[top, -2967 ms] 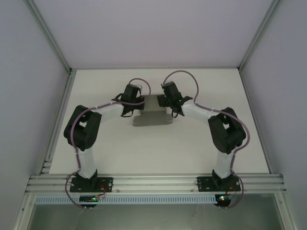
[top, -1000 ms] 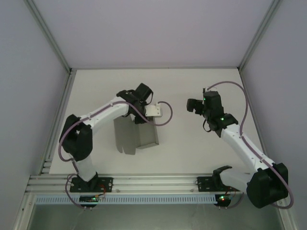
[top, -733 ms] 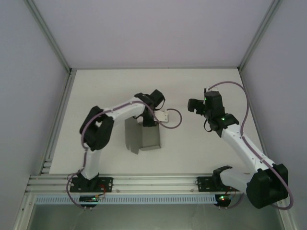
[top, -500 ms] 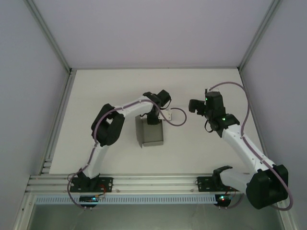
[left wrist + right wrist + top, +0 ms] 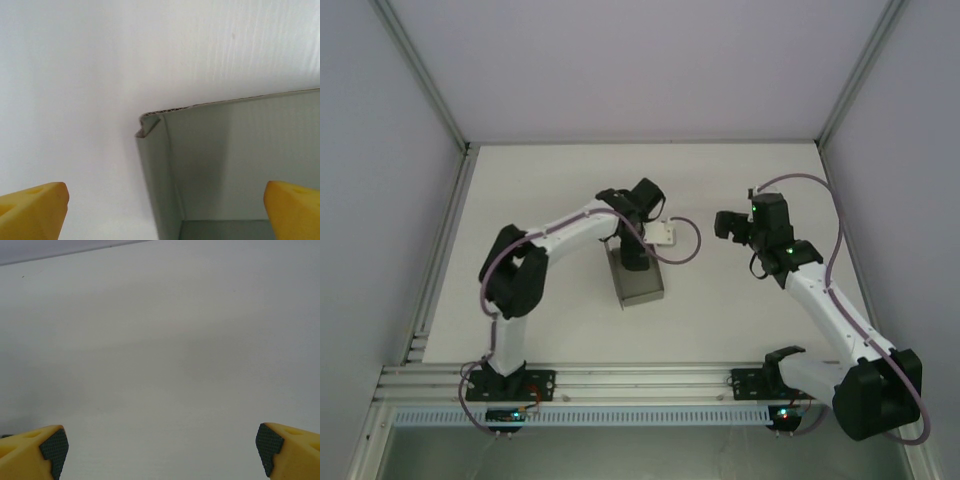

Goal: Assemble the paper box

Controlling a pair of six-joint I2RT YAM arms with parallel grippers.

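Left gripper (image 5: 634, 258) is spread wide over paper box (image 5: 642, 287) at its 12 o'clock end; right gripper (image 5: 724, 224) is spread apart at 2 o'clock.

The paper box (image 5: 640, 283) lies on the tabletop (image 5: 520, 190) about midway across, its long side running near to far. The left tool (image 5: 636, 256) hangs over the box's far end. The right tool (image 5: 724, 224) is well apart, to the right and slightly farther.

No legible text, label, brand, number or sign anywhere in view.
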